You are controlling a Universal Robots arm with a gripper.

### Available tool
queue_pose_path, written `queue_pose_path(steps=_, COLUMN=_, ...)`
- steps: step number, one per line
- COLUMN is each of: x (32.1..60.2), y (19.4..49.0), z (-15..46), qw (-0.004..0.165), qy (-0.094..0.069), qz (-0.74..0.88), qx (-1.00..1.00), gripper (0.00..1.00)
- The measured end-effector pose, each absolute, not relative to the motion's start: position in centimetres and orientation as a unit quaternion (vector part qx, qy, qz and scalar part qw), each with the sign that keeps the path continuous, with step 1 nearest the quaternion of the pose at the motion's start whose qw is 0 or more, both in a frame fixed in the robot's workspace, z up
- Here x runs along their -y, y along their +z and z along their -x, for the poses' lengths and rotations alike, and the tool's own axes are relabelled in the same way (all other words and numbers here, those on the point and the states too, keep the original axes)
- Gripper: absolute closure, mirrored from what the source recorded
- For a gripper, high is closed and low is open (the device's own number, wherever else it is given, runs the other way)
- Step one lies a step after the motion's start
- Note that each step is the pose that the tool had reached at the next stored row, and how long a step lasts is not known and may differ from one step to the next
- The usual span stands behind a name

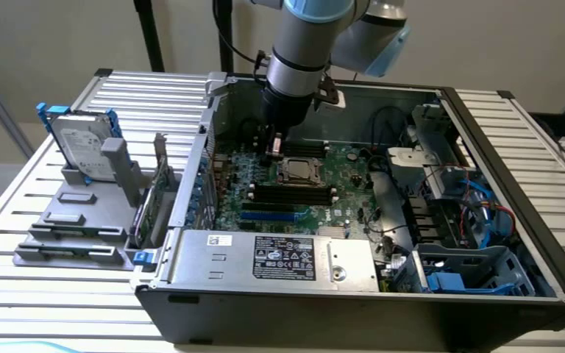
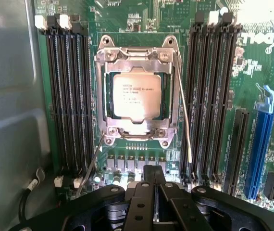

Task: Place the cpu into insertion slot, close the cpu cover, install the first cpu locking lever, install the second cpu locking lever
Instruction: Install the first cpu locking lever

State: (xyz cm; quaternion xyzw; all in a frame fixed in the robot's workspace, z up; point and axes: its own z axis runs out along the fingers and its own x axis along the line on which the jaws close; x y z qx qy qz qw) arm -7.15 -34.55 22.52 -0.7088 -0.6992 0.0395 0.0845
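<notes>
Slatted metal tabletop carries the open computer case, with one hard drive on a grey fixture at the exterior view's left. Inside the case, the gripper hangs just above the motherboard with its fingers pressed together and nothing between them. The cpu sits in the insertion slot, and the cpu cover lies down around it. Both locking levers appear unlatched, so the step in hand is judged to be the first lever. Press with the closed fingertips near the lever's free end, sweep it down and under its hook, and keep clear of the memory slots beside the socket. Count: one cpu, one insertion slot, one cover, two levers, namely the pale lever and the dark lever, two banks of memory slots, and one blue expansion slot.
</notes>
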Motion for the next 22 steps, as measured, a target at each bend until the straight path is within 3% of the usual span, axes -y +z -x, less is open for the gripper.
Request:
queue_pose_path(steps=15, x=34.6, y=24.1, z=8.1, qw=0.113, qy=0.011, qz=0.725, qx=0.680, gripper=0.89)
queue_pose_path(steps=22, x=34.6, y=24.3, z=8.2, qw=0.119, qy=0.002, qz=0.750, qx=0.651, gripper=0.89)
